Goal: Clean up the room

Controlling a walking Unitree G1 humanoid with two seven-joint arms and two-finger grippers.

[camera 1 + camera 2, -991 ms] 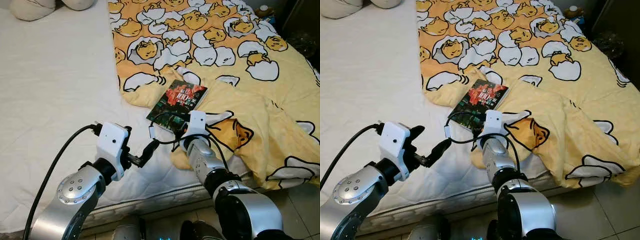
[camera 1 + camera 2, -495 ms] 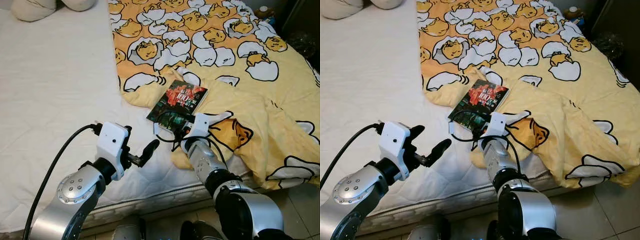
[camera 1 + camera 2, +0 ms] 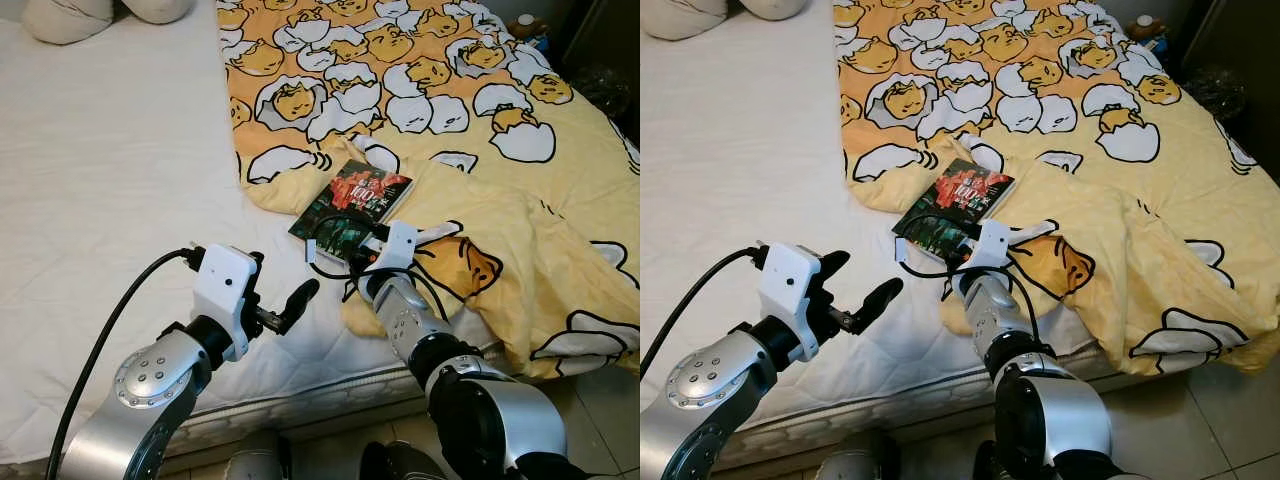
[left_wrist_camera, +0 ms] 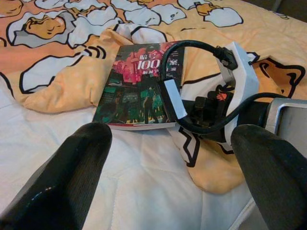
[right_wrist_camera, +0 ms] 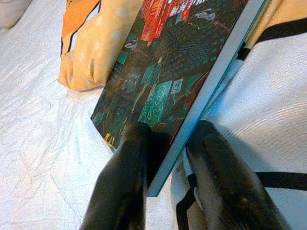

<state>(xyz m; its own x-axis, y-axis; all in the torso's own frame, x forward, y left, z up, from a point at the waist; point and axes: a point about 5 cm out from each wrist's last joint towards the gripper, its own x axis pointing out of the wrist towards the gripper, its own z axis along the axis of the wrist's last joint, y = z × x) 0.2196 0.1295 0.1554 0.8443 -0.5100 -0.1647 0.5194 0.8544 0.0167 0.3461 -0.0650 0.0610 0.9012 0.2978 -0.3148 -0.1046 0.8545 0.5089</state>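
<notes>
A book [image 3: 352,204] with a dark cover of red and teal artwork is lying on the bed [image 3: 110,180], partly on the white mattress and partly on the edge of a yellow blanket [image 3: 470,130] printed with egg characters. Its long axis is running diagonally — the near end pointing toward the left and the robot, the far end pointing right and away, with the title lettering toward the far end.

The right gripper [image 5: 168,163] is reaching in at the book's near right corner, its jaws nearly closed and pinching the book's edge — one finger [image 5: 125,177] pressing on the cover, the other beneath, against the blanket. A black cable [image 4: 201,48] is looping over this wrist above the book.

The left gripper [image 3: 290,305] is hovering over the bare mattress to the near left of the book, well apart from it, its jaws spread wide and holding nothing.
</notes>
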